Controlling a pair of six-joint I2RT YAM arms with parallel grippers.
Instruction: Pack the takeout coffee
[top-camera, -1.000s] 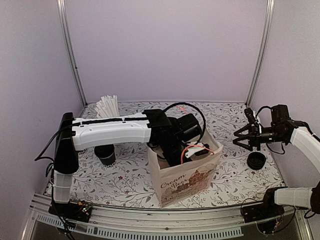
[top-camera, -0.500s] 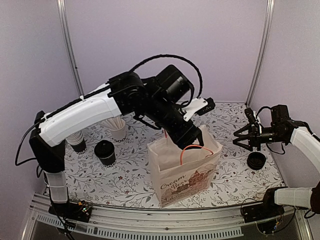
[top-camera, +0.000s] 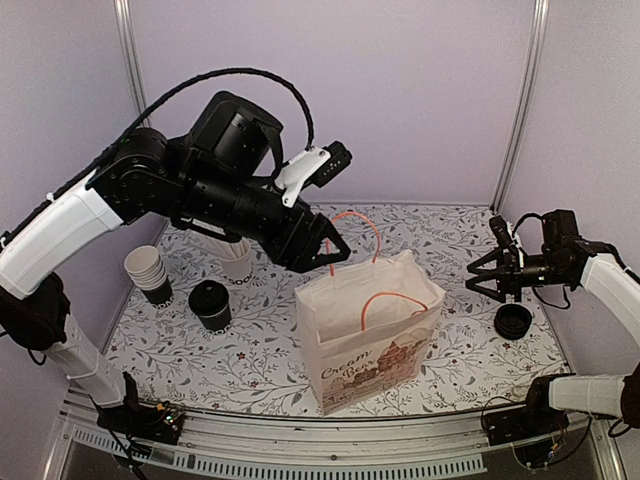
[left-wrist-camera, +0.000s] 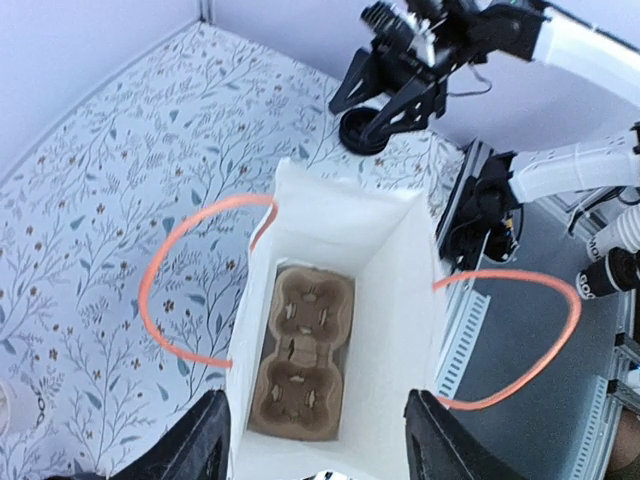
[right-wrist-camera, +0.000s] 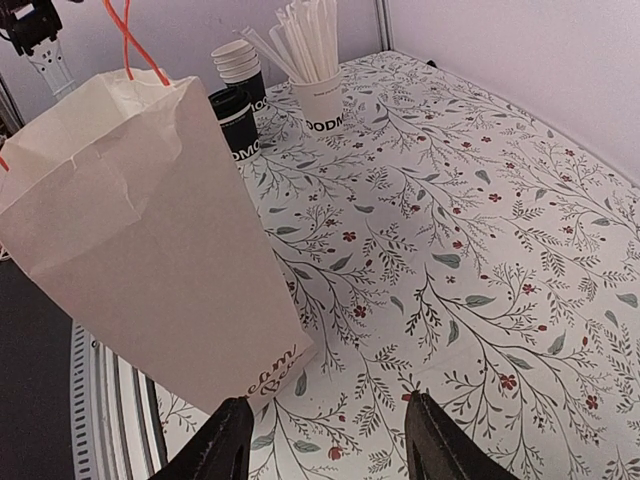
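Hovering over the paper bag (top-camera: 370, 340), the left gripper (top-camera: 320, 254) gapes empty; the right gripper (top-camera: 488, 277), likewise parted, holds nothing

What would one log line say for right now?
left jaws: open, empty, above bag | right jaws: open, empty, near lids | coffee: outside bag | carrier: in bag

Bright, even overhead light leaves only faint shadows by the paper bag (top-camera: 370, 350), and both wrist views bend slightly at the edges.
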